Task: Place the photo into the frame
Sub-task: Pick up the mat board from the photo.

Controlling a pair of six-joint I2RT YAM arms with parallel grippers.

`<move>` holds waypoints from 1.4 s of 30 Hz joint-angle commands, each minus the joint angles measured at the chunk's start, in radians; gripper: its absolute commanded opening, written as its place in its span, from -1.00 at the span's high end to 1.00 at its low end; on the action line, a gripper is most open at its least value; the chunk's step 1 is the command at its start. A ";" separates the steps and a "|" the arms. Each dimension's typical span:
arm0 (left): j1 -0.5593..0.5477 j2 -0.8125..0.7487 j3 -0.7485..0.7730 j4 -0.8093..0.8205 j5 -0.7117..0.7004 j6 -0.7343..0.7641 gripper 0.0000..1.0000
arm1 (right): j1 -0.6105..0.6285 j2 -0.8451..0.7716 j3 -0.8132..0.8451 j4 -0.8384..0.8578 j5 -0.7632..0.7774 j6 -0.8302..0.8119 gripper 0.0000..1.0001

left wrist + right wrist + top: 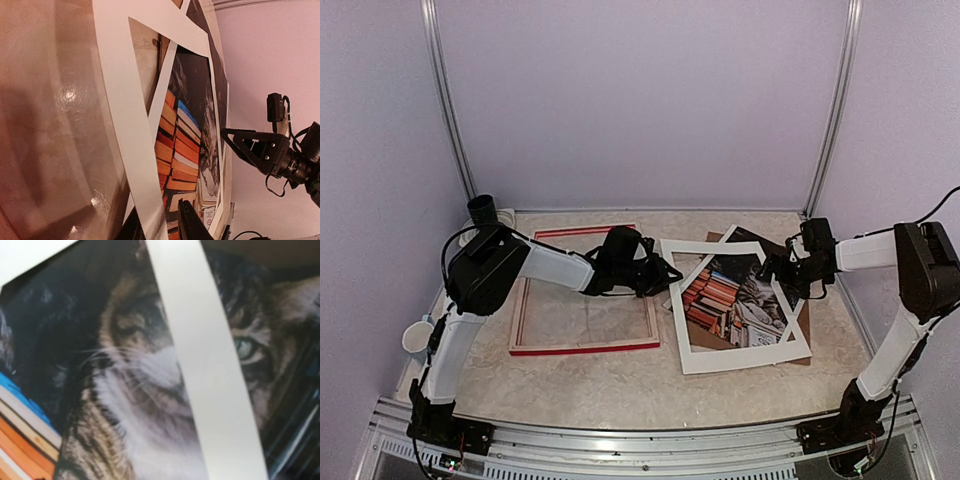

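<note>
Left wrist, photo (176,150), printed lettering on it too small to read

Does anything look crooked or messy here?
Yes. The white mat board lies tilted on top of the photo, one strip cutting across the cat's face. The frame sits apart to the left, with no photo in it.

Pale lilac walls (640,100) and metal posts (448,100) enclose a beige tabletop (620,385).

White tubular links, bulky black joint housings and thin black cables on left arm (555,267) and right arm (868,251).
</note>
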State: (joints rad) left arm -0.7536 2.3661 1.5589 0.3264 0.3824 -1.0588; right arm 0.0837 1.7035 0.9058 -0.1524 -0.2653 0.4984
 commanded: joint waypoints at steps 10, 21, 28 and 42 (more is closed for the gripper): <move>0.022 -0.069 -0.028 0.059 0.073 -0.001 1.00 | -0.006 -0.083 -0.003 -0.059 -0.038 0.009 -0.98; 0.094 -0.198 -0.124 -0.045 0.130 0.066 0.97 | -0.004 -0.128 0.041 -0.093 -0.042 0.006 -0.98; 0.177 -0.290 -0.231 -0.134 0.175 0.163 0.97 | 0.029 -0.118 0.051 -0.080 -0.051 0.006 -0.98; 0.389 -0.442 -0.380 -0.323 0.240 0.382 0.94 | 0.213 0.010 0.197 -0.067 -0.062 -0.008 -0.98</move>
State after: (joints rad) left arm -0.4053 1.9751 1.2049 0.0593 0.5957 -0.7616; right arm 0.2428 1.6634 1.0466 -0.2291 -0.3222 0.4988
